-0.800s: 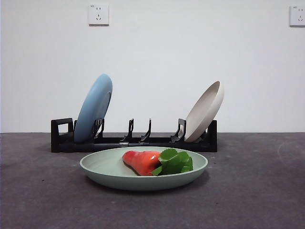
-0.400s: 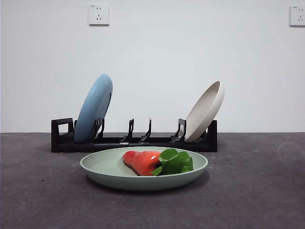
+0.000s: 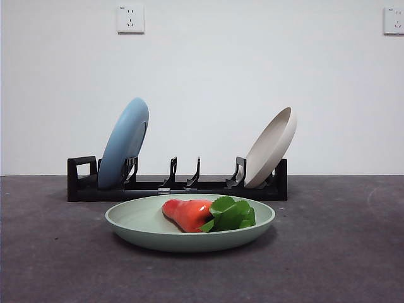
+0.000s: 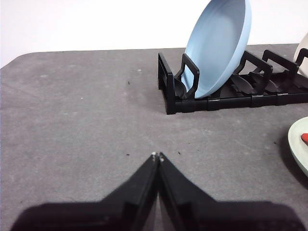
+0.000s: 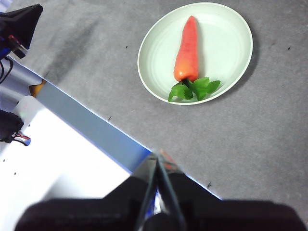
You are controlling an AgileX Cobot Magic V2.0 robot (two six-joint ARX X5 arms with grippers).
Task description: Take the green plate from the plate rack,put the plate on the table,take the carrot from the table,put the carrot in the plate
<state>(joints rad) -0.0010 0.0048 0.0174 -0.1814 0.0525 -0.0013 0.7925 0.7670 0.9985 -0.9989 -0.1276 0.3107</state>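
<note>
The green plate (image 3: 145, 224) lies flat on the dark grey table (image 3: 341, 252), in front of the black plate rack (image 3: 177, 187). Inside the plate rests the carrot (image 3: 188, 213), orange-red with green leaves at its thick end. The right wrist view shows the plate (image 5: 216, 33) and the carrot (image 5: 187, 48) from above, well away from my right gripper (image 5: 157, 155), which is shut and holds nothing. My left gripper (image 4: 157, 155) is shut over bare table, apart from the rack (image 4: 216, 96) and the plate's rim (image 4: 297, 147). Neither arm shows in the front view.
A light blue plate (image 3: 124, 144) leans in the rack's left end and a cream plate (image 3: 271, 146) in its right end. Between them stand bare prongs (image 3: 184, 173). The table's edge and a white and blue surface (image 5: 62, 159) lie under the right gripper.
</note>
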